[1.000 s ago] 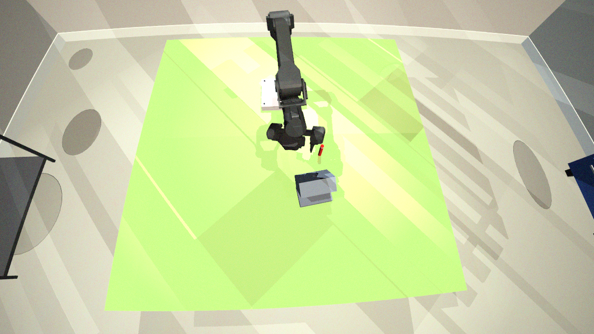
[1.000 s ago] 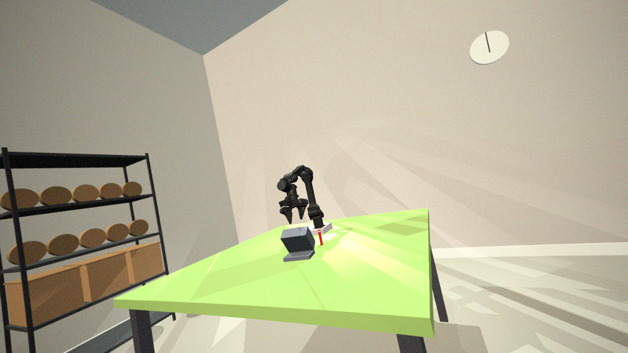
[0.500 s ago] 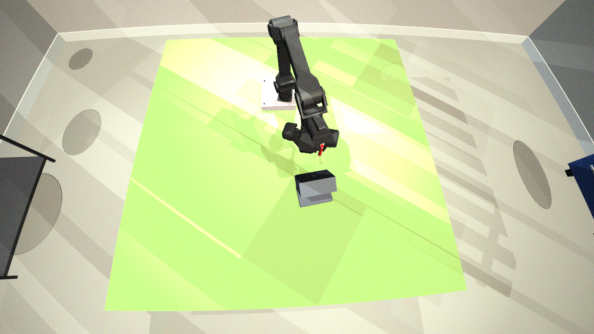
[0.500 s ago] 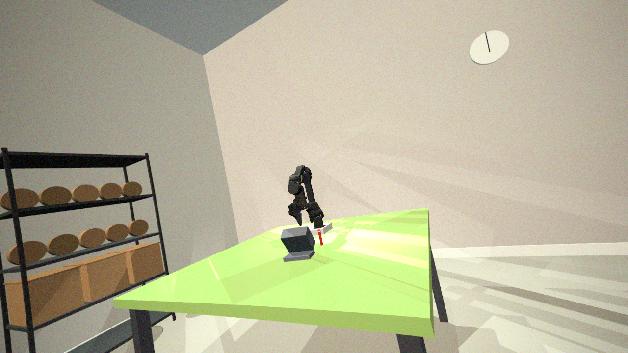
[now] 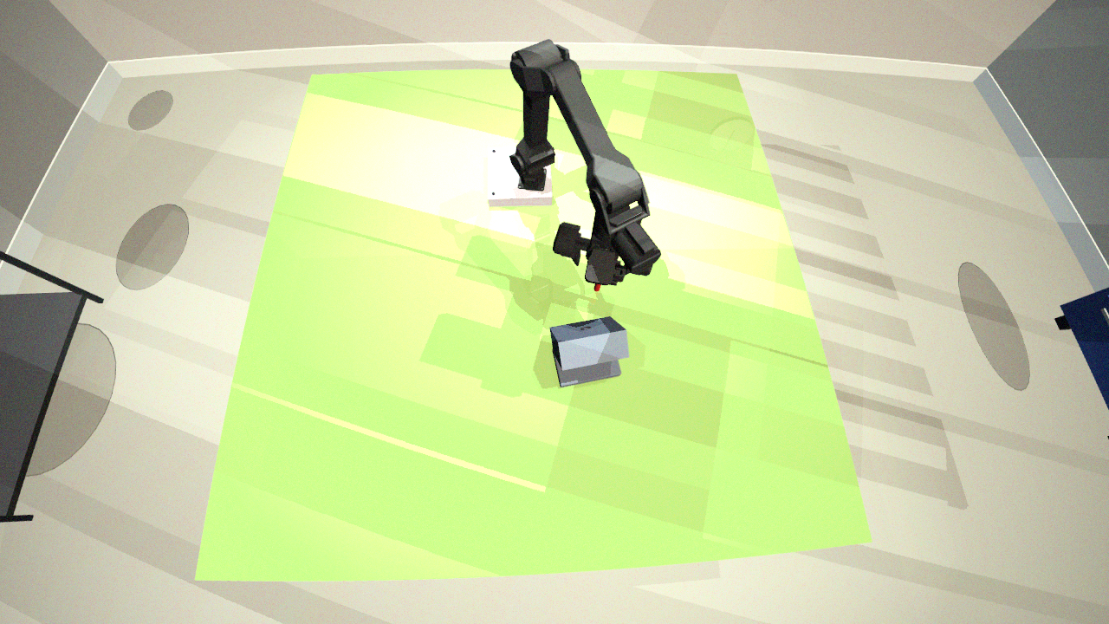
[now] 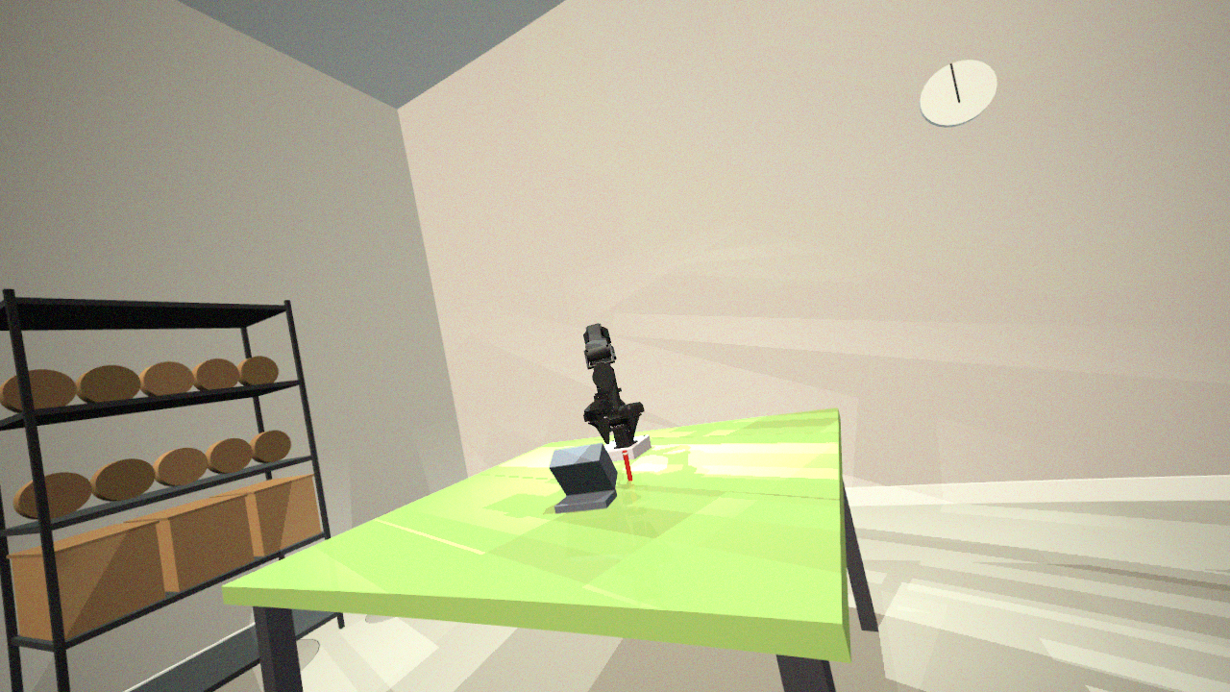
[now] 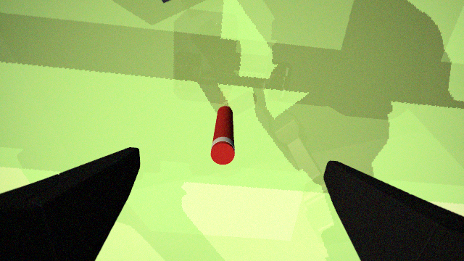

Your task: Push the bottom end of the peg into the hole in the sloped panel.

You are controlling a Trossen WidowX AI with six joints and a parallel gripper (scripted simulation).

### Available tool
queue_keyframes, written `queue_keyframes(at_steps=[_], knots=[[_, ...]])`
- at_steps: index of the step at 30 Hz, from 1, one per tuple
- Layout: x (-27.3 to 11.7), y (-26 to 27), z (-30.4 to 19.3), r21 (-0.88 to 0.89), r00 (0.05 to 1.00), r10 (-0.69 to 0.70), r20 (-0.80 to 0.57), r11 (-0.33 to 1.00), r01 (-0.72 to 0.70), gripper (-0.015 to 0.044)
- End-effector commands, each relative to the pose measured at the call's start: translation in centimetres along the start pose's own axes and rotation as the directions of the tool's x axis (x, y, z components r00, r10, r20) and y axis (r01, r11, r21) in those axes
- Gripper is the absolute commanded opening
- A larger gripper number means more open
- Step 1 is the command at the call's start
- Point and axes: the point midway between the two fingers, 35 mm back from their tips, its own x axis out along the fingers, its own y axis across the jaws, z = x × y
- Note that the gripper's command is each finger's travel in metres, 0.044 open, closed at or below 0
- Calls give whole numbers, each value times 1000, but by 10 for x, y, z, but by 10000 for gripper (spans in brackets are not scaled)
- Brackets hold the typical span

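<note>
Rising well apart from the red peg, then bending high up to reach back down toward it with the black arm. Pointing the hand downward, above the peg. Holding nothing. Spreading both dark fingers wide, one toward either side of the peg in the wrist view, with gaps between.

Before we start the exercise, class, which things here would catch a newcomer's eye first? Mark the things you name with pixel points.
Probably the bright green table [image 5: 372, 497] [image 6: 730, 551], filling the middle of the top view. On it the black arm [image 5: 593, 127] [image 6: 604, 379] reaches out from a white base plate, and the red peg [image 6: 627, 466] [image 7: 224, 127] stands upright beside the grey block with the sloped panel [image 5: 593, 347] [image 6: 584, 473].
</note>
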Motion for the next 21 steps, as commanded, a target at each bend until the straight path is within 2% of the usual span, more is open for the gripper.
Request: queue_keyframes(at_steps=[1, 21], knots=[[2, 8, -7, 4, 1000, -29, -9, 1000, 29, 440], [29, 8, -7, 4, 999, -30, -10, 1000, 31, 440]])
